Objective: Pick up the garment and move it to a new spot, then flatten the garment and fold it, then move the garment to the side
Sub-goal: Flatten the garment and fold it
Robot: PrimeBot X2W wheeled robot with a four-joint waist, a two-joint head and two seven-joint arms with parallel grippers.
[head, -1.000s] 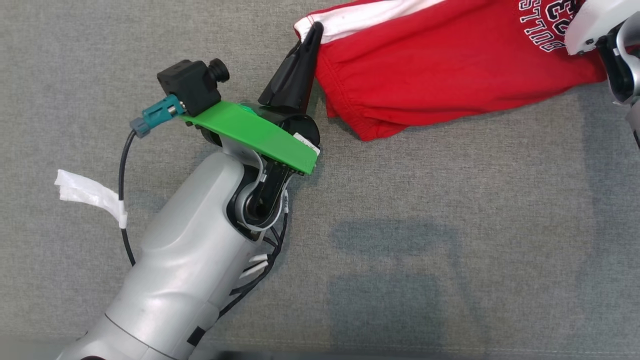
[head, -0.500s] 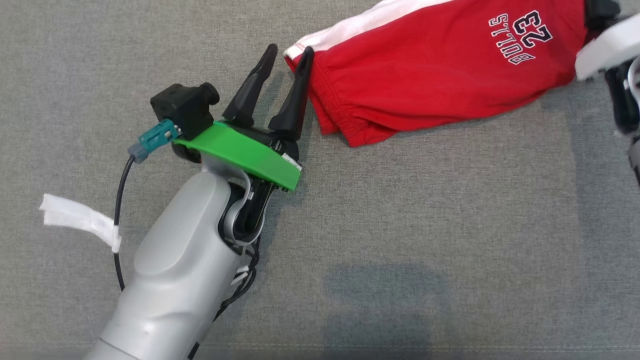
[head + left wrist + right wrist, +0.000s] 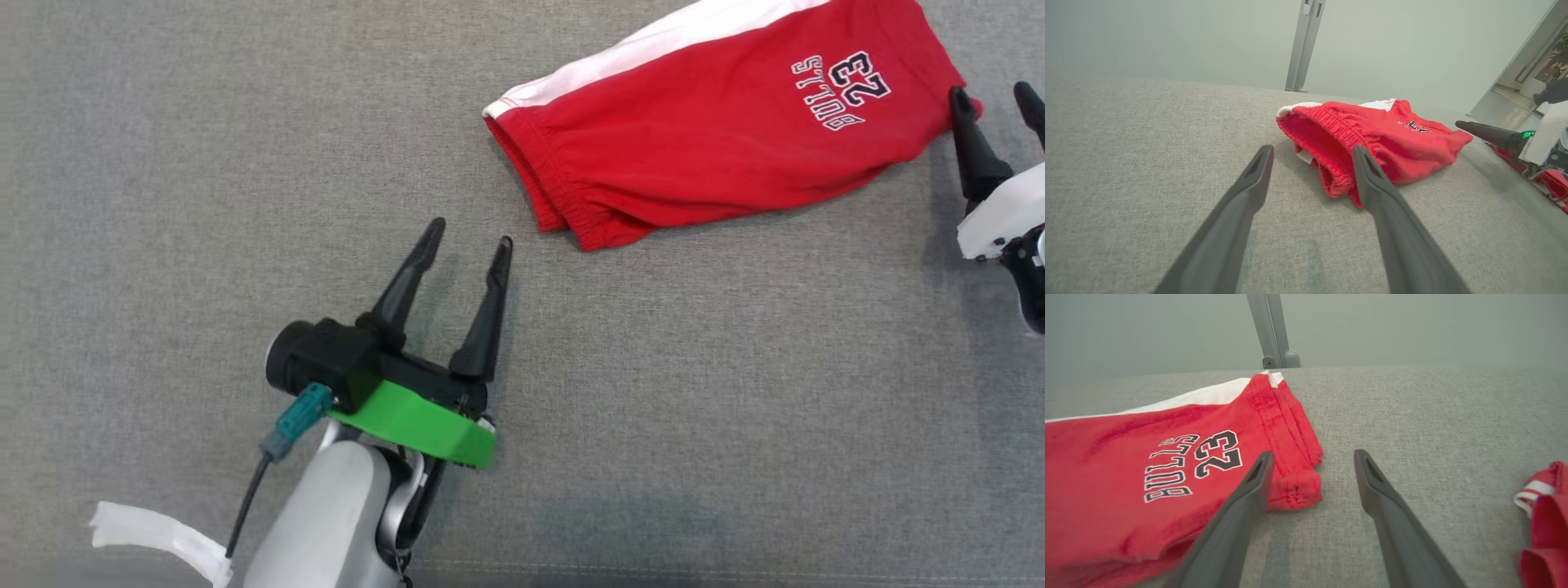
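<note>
On the grey cloth (image 3: pixel 204 163), head view: the folded red shorts (image 3: pixel 718 122) lie flat near the top, apparently laid down for good; left gripper (image 3: pixel 472 231) spread wide, well clear of the waistband; right gripper (image 3: pixel 990 90) spread at the hem corner; a second ago the left one pinched the waistband corner. Left wrist view: waistband beyond the parted fingers (image 3: pixel 1237 212), untouched; right wrist view: hem corner at one finger, contact unclear.
</note>
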